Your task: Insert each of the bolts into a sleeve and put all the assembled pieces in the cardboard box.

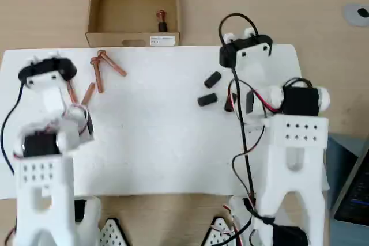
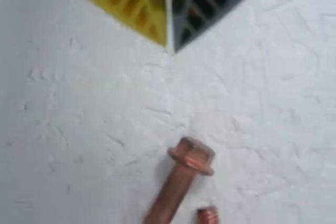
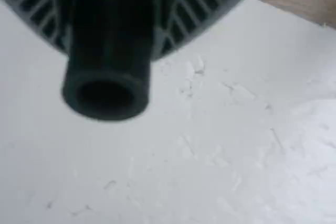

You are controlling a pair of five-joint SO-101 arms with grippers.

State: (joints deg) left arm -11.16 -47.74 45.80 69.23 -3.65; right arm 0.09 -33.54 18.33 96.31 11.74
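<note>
**Holding one sleeve ready while the bolts wait**

We see the right fingers (image 3: pixel 210 3) clamped on a black sleeve (image 3: pixel 107 61), with its open end free. We judge it is held this way so that a bolt can enter it. The left fingers (image 2: pixel 126 3) are together and hold nothing. They are low over the white surface (image 1: pixel 161 142), near the head of a copper bolt (image 2: pixel 184 177), so we think this arm is the one to fetch a bolt.

The loose bolts (image 1: pixel 98 76) lie near the far left corner of the surface. We count three of them clearly, and a fourth seems partly hidden by the left arm. Two loose sleeves (image 1: pixel 213 79) lie toward the far right corner, so with the held one we count three. Some dark shapes under the right arm we cannot tell. The cardboard box (image 1: pixel 95 10) stands just past the far edge, and one assembled piece (image 1: pixel 161 20) is inside it.
</note>
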